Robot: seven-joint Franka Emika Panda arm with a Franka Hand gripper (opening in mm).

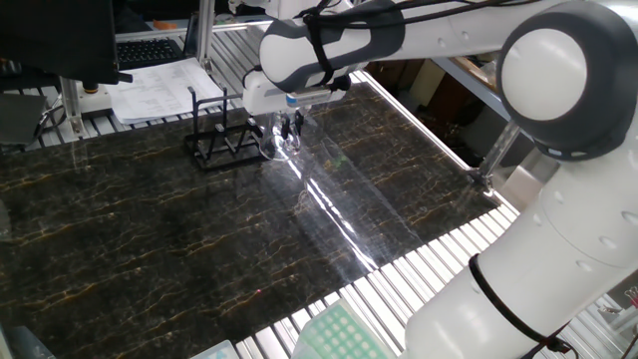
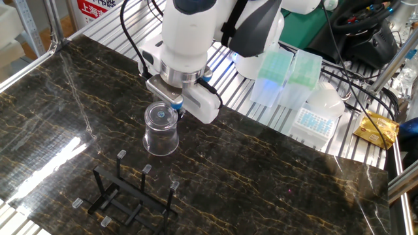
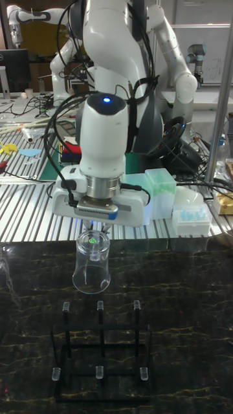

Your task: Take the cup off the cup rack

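The cup (image 2: pixel 161 130) hangs upside down under the tool (image 2: pixel 176 108), apart from the cup rack (image 2: pixel 127 196), which stands on the counter (image 2: pixel 274 176) near one edge.

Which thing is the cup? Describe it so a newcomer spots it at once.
Start at the dark marble table and find the white arm's gripper. Directly under it is the cup, upside down, beside the black wire cup rack and off its pegs. It is the only clear glass thing there.
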